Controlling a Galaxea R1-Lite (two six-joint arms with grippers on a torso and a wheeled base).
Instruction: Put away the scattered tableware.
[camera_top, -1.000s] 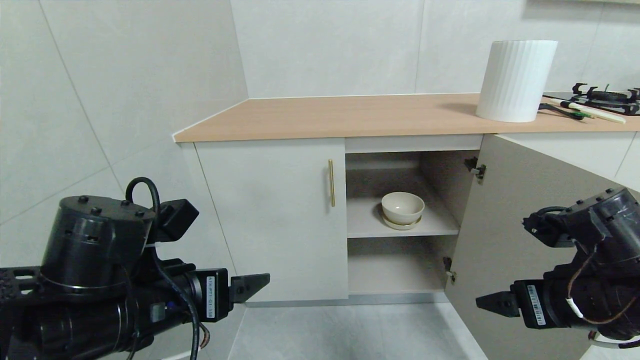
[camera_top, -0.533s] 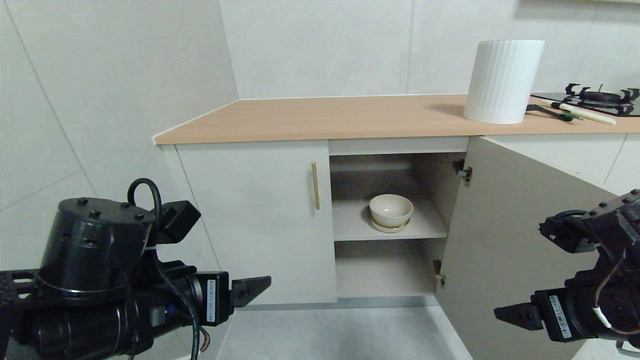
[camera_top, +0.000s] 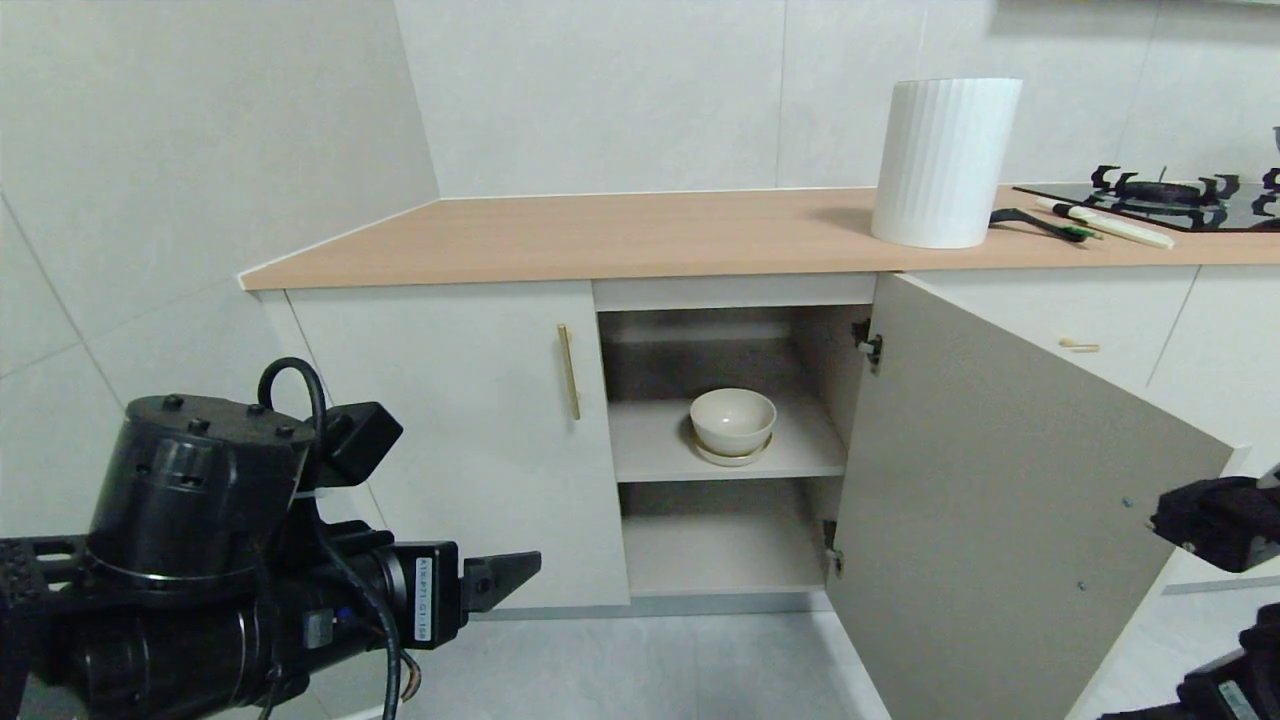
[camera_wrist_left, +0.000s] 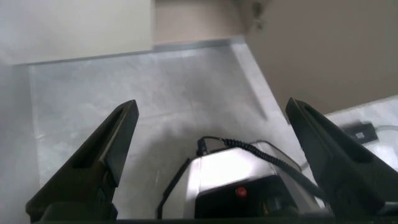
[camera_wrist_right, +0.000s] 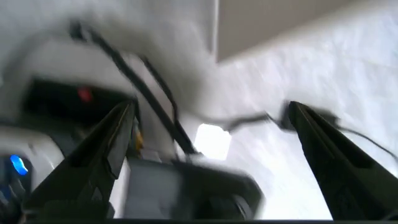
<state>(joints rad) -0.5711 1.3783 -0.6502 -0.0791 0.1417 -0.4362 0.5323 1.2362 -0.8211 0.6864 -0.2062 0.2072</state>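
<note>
Bowl (camera_top: 733, 420) sits on a saucer (camera_top: 728, 460) on the upper shelf (camera_top: 650, 445) of the open cabinet (camera_top: 450, 430); likely ceramic, rigid, breakable, smooth, best pinched at the rim. Both the left gripper (camera_wrist_left: 211, 158) and right gripper (camera_wrist_right: 211, 155) hang with jaws apart, empty.

A cream bowl (camera_top: 733, 420) stands upright, mouth up, on a small plate (camera_top: 727, 459) of the same colour. The rim of the plate shows around the foot of the bowl. Both are on the shelf (camera_top: 655, 450), ahead of my left claw (camera_top: 500, 577), higher and to its right, well apart. Much farther right, on the counter (camera_top: 600, 235), lie a pale long utensil (camera_top: 1105, 222) and a dark one (camera_top: 1030, 220), side by side.
</note>
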